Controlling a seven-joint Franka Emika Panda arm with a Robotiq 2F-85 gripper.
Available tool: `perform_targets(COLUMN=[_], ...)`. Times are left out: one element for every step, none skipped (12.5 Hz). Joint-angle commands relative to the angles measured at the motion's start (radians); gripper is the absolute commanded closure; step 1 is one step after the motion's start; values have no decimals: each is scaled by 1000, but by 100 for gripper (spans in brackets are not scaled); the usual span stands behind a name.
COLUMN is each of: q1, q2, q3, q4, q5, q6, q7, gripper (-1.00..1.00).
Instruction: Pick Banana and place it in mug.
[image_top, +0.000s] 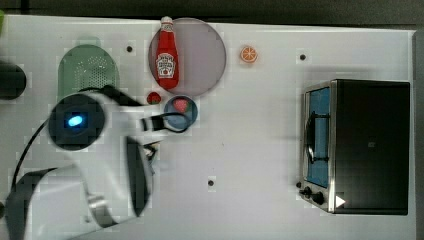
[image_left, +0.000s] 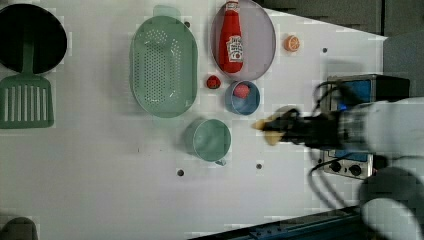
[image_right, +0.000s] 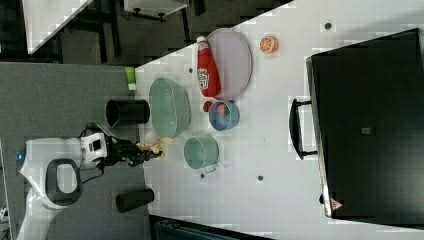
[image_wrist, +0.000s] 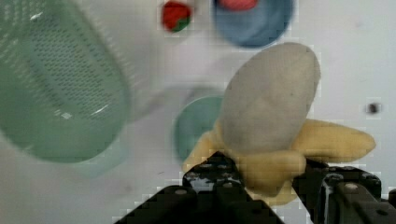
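The black fingers (image_wrist: 261, 179) were clenched on the half-peeled yellow banana (image_wrist: 273, 116), held in the air above the white bench (image_wrist: 341, 60). Just beyond it stood the round green mug (image_wrist: 198, 123), then the perforated green colander (image_wrist: 56, 88) and blue bowl (image_wrist: 254, 21).

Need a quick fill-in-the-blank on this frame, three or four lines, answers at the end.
1. The end effector is shut on the ____.
2. The ketchup bottle lies on the round ____.
3. One strawberry sits inside the ____ bowl, another strawberry lies on the table beside it.
4. In the left view, the green mug stands just below the green ____.

Answers: banana; plate; blue; colander
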Motion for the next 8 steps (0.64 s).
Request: perform_targets(q1=[10,10,11,11,11,11,11,11], q2=[38,61,87,115,143,169,191,210], q3=[36,47,54,60,61,61,60,60], q4=[-97,-129,-160,-178,-185,-186,-186,-186], q5=[2,1,0,-1,-1,-3,-9,-13], q6=[143,210,271,321,359,382,396,402], q7=[167,186,207,224,243,253,254,254], gripper=[28,28,28,28,28,28,20,-1])
